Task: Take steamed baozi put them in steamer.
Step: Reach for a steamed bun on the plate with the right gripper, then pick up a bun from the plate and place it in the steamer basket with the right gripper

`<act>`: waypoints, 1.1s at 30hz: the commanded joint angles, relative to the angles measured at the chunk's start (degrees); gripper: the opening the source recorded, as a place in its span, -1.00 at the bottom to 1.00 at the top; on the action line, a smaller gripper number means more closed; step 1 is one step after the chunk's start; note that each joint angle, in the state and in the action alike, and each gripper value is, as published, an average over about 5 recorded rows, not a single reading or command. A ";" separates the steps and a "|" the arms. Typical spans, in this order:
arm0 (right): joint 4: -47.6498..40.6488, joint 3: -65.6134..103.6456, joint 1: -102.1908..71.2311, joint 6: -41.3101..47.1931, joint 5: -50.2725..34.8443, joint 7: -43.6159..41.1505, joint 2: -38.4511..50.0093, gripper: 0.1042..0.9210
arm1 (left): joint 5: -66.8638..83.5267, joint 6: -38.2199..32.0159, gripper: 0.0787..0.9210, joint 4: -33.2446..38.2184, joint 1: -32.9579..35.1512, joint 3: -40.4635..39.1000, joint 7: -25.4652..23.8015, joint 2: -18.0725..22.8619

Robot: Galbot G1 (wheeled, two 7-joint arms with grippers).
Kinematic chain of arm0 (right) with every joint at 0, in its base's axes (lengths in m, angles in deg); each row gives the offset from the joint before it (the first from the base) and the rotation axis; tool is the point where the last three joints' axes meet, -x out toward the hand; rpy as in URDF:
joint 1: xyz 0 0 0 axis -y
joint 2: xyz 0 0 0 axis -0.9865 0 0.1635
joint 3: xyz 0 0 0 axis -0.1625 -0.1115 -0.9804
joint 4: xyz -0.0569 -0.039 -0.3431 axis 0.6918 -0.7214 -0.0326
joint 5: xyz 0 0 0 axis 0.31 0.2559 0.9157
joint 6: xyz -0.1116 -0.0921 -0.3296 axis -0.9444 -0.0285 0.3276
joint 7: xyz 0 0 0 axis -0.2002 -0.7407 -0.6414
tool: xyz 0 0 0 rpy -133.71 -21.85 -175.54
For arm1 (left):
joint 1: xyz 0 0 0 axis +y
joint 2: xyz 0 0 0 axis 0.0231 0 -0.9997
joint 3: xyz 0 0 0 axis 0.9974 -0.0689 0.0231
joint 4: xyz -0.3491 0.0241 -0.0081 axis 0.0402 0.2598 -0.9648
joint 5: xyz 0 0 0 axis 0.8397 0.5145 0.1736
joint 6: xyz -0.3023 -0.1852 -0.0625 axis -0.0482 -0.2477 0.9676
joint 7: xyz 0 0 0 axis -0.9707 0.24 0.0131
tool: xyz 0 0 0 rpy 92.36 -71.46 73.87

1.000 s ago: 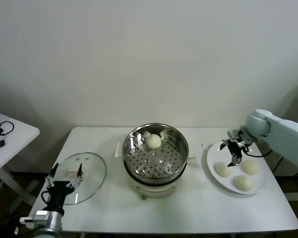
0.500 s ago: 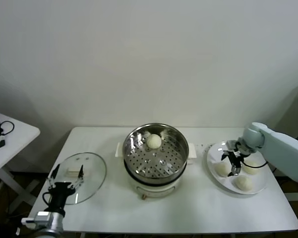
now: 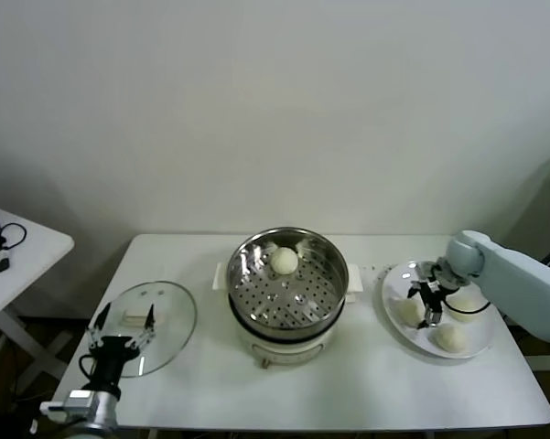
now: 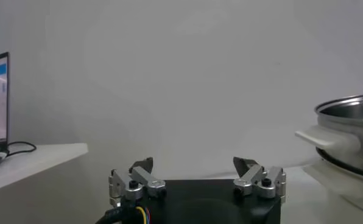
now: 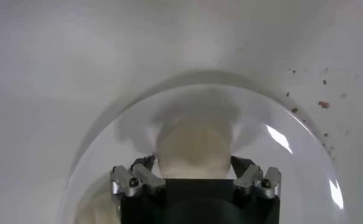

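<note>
The steamer (image 3: 287, 285) is a shiny steel pot with a perforated tray on a white base at the table's middle. One baozi (image 3: 285, 260) lies on its tray at the back. Three more baozi (image 3: 451, 338) lie on a white plate (image 3: 393, 289) at the right. My right gripper (image 3: 428, 309) is low over that plate, open, its fingers standing on either side of one baozi (image 5: 195, 147). I cannot tell if they touch it. My left gripper (image 3: 121, 322) is open and empty, parked at the table's front left; the steamer's side (image 4: 351, 135) shows in its view.
A round glass lid (image 3: 156, 320) lies flat on the table left of the steamer, just behind my left gripper. A small side table (image 3: 18, 251) with cables stands at the far left. A wall runs behind the table.
My right gripper has come down and nearer over the plate, from above its back edge to low among the baozi. The left arm has not moved.
</note>
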 commanded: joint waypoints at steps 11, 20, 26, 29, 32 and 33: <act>1.03 -0.21 1.15 0.54 -2.79 0.08 1.07 0.49 | 0.03 -0.02 0.77 0.10 0.18 0.26 0.06 0.00; 6.51 -14.36 21.76 3.90 -18.76 -0.09 3.74 0.47 | 0.10 -0.07 0.77 0.48 0.34 0.55 0.09 0.03; 9.68 -28.39 39.89 6.31 -32.88 -0.32 1.08 0.48 | 0.02 -0.15 0.77 0.72 0.26 0.23 0.08 0.26; 10.87 -34.00 46.73 7.13 -38.62 -0.23 -1.98 0.49 | -0.07 -0.21 0.77 0.93 0.23 -0.08 0.07 0.33; 12.92 -37.84 51.05 8.40 -44.67 0.26 -5.49 0.49 | -0.21 -0.29 0.77 1.08 0.16 -0.44 0.09 0.32; 13.69 -38.53 51.80 8.91 -46.29 0.57 -6.46 0.49 | -0.23 -0.36 0.77 1.08 0.13 -0.52 0.10 0.29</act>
